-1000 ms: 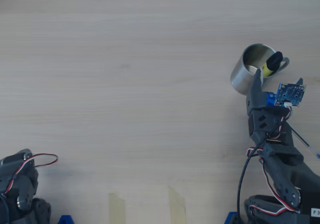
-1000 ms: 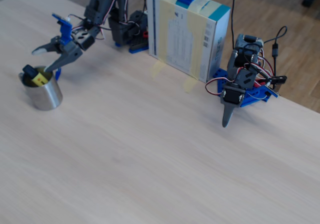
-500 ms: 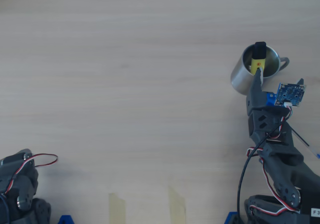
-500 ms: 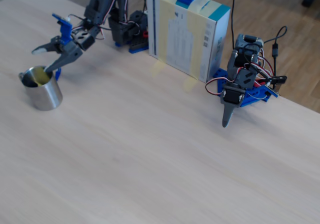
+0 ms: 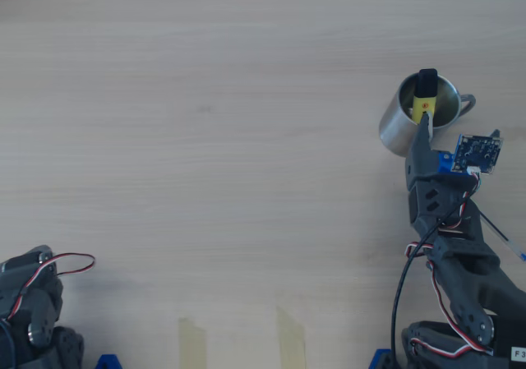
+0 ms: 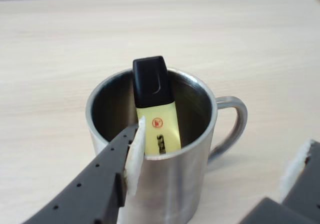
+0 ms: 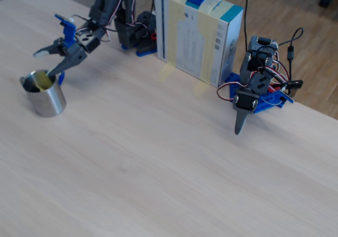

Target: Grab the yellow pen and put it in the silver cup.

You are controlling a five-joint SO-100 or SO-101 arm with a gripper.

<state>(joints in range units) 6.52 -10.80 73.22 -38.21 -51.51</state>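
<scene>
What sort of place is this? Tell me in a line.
Probably a hobby robotics bench: a pale wood-grain table, a second small servo arm parked at its edge, a taped cardboard box propping a camera mount.

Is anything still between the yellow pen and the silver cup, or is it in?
Nothing is in the way: the yellow pen already stands inside the silver cup, cap up, leaning on the far wall. The gripper is open around the cup's near rim.
</scene>
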